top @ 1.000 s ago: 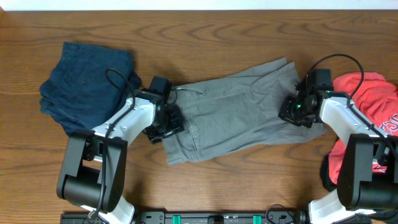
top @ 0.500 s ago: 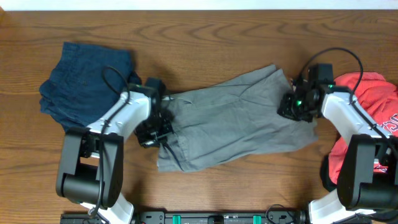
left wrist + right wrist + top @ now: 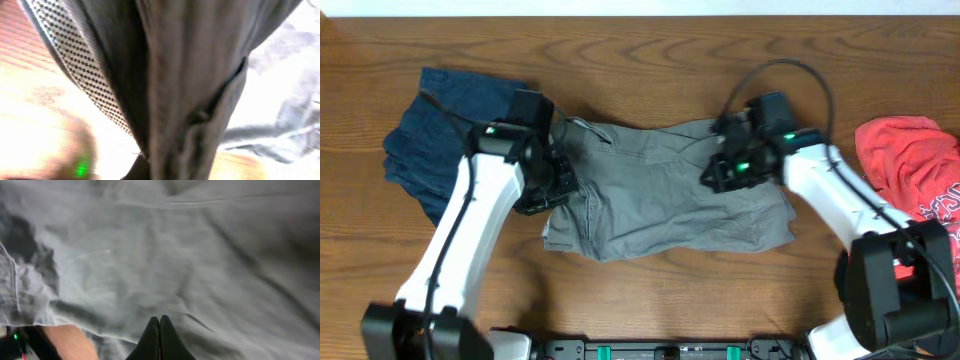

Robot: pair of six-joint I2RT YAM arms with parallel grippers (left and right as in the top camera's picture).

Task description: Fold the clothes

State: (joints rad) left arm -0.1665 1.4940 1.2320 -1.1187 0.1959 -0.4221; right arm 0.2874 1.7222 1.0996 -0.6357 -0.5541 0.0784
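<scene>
Only my left fingers [image 3: 551, 186] are pinched shut on the shorts [image 3: 660, 205], which lie mid table [image 3: 650, 300] between the navy garment [image 3: 450, 135] and the red shirt [image 3: 910, 165]. I'd move both ends level, tension even, so the fold lands flat.

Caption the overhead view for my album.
Left gripper closed on grey shorts, right gripper empty above them, between navy garment and red T-shirt.
</scene>
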